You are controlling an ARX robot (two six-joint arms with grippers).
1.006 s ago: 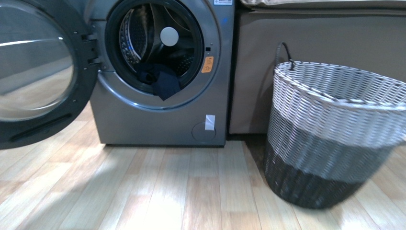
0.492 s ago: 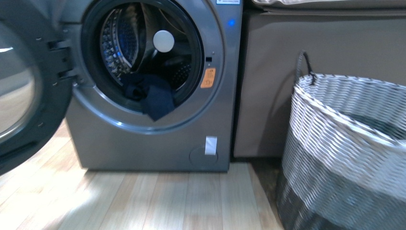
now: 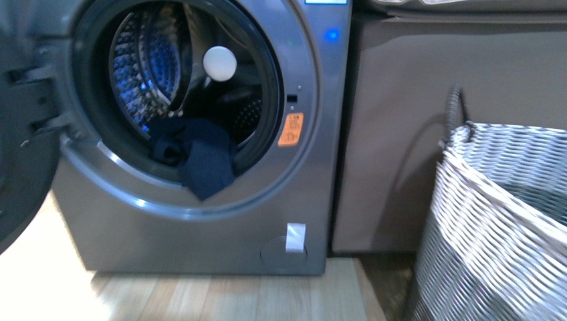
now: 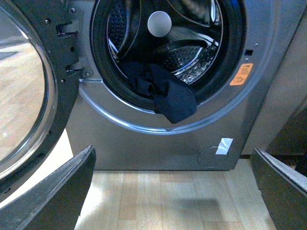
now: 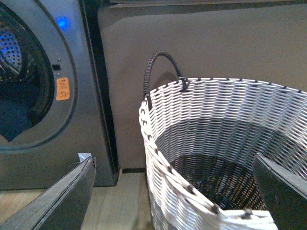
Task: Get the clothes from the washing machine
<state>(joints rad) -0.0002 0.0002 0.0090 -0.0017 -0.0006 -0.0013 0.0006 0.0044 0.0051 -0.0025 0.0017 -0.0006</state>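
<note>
Facing the open washing machine [image 3: 200, 231], both grippers are spread wide and empty.
The left gripper [image 4: 172, 149] points at the porthole with its jaws far apart (touching nothing), and the right gripper [image 5: 173, 158], equally wide, looks onto the woven basket [image 5: 206, 108]. The clothes [image 3: 199, 159] lie in the drum's mouth, with one fold drooping over the lower rim. The door [image 4: 26, 100] is swung out to the left, bare floor [image 4: 163, 196] lies before the machine, and the basket stands to its right, beside a brown panel [image 3: 394, 134].
</note>
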